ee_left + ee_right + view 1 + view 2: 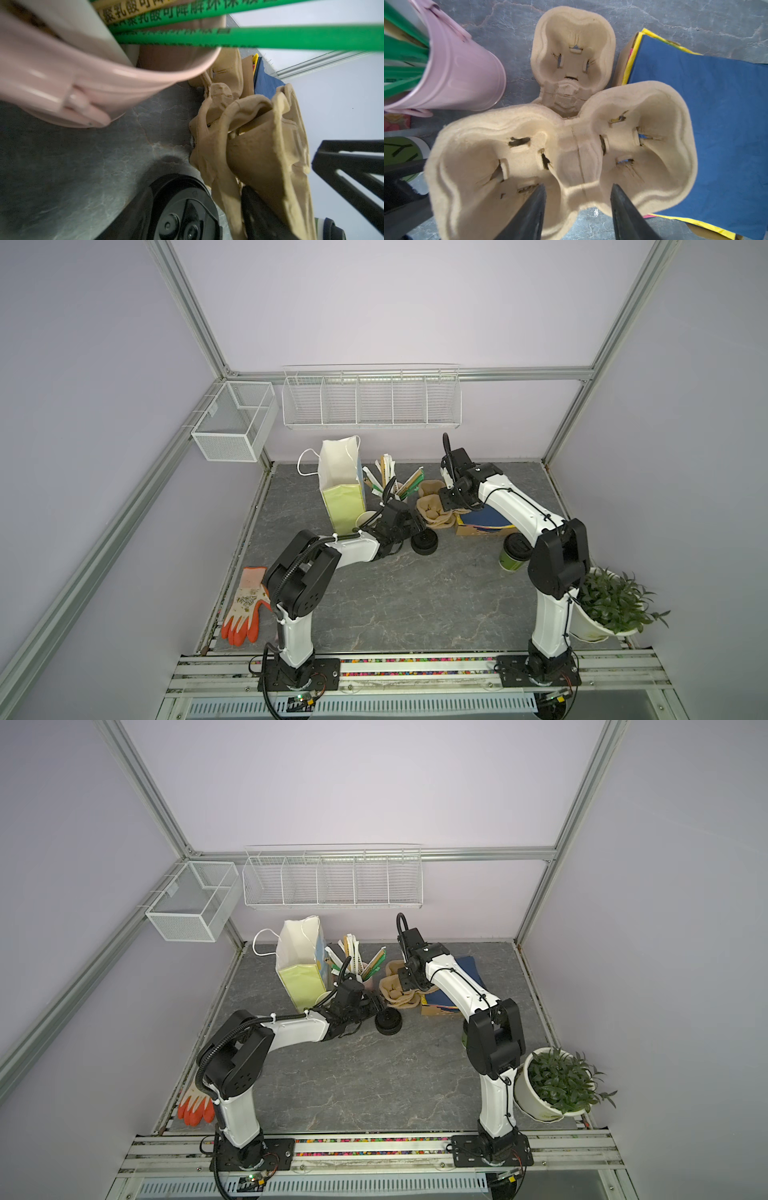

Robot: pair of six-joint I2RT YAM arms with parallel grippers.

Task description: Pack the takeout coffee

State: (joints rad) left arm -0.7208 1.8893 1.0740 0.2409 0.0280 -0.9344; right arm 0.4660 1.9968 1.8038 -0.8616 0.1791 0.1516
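Bench (415, 605), grey stone. Paper bag (340, 489), upright, beside left claw (417, 526). Pulp cup carrier (571, 145), directly under right claw (578, 185), its jaws apart. Takeout coffee (512, 560), upright, well apart from right claw, by that arm's elbow. Black lid stack (424, 544), just at left claw, its jaws apart.

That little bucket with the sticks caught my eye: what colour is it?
Pale pink, almost lilac; the bucket shows best in the right wrist view.

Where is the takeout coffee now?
In a top view the takeout coffee stands at the right, in front of the napkin box, beside the right arm's elbow.
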